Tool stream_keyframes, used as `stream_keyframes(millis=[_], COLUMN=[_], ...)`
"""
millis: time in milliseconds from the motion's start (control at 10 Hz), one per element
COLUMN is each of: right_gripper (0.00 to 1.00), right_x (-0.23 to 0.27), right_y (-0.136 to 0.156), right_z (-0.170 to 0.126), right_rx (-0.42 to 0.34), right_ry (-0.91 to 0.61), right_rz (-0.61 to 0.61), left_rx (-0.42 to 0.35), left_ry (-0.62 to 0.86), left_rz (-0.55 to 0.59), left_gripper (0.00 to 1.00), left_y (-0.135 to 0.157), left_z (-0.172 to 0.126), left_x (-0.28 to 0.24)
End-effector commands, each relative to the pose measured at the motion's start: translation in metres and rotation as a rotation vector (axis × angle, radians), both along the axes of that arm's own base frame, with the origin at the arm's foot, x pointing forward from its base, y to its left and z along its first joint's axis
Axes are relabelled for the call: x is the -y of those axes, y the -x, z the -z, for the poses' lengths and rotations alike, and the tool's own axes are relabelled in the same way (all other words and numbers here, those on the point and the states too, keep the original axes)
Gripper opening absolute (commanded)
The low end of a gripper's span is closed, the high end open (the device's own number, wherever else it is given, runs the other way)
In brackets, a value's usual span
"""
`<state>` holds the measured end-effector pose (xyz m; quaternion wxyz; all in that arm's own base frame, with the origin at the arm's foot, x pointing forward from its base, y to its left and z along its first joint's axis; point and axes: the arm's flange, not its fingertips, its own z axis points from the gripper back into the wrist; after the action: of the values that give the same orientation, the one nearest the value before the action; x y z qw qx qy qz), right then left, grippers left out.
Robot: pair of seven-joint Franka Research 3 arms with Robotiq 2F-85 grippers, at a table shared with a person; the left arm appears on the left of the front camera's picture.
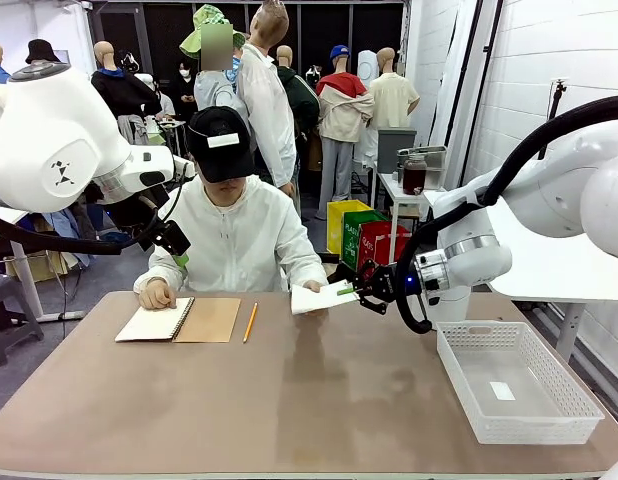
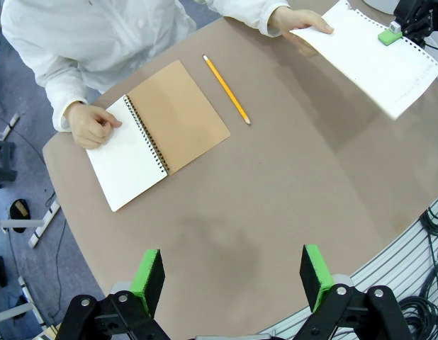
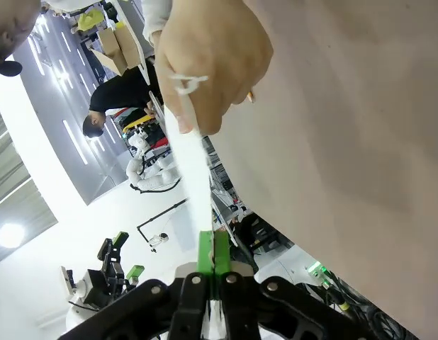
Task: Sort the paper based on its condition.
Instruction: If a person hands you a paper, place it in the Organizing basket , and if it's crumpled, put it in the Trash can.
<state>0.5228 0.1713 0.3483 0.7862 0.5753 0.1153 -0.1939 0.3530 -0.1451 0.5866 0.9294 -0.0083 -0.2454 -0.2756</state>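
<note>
Two green pads of the right gripper [image 3: 212, 244] are pressed together on the near edge of the paper [image 3: 191, 163]. The sheet runs edge-on up to the person's hand [image 3: 212, 64], which pinches its far end. From the front, the sheet hangs clear above the surface [image 1: 319, 400], close to the far edge. A row of punched holes lines the side by the right gripper; whether the sheet is creased I cannot tell.

The left gripper [image 2: 233, 273] hovers high with its pads spread wide over bare surface near the rim. Beyond it lies the open notebook [image 2: 159, 134], the person's other hand [image 2: 91, 127] resting on its page, with the pencil [image 2: 226, 88] just beside. The white mesh basket [image 1: 444, 340] sits by the right near corner, well apart from the notebook, with broad bare surface between them.
</note>
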Motion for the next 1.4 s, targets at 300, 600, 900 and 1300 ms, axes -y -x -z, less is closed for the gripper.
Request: stream_keyframes(millis=[300,600,900,1300], right_gripper=[0.0,0.0,0.0,0.0], right_x=[0.019,0.055,0.099,0.142], right_y=[0.012,0.041,0.073,0.107], right_z=[-0.048,-0.082,-0.12,-0.125], right_rx=[0.206,0.322,0.364,0.443], right_ry=[0.235,0.511,0.685,0.857], right_rz=[-0.082,-0.152,-0.121,-0.111], left_rx=[0.004,0.004,0.004,0.004], left_ry=[0.006,0.006,0.006,0.006], left_rz=[0.001,0.001,0.001,0.001], left_gripper=[1.0,1.0,1.0,1.0], left_y=[0.0,0.0,0.0,0.0], left_z=[-0.001,-0.001,-0.001,-0.001], left_x=[-0.001,-0.001,-0.001,-0.001])
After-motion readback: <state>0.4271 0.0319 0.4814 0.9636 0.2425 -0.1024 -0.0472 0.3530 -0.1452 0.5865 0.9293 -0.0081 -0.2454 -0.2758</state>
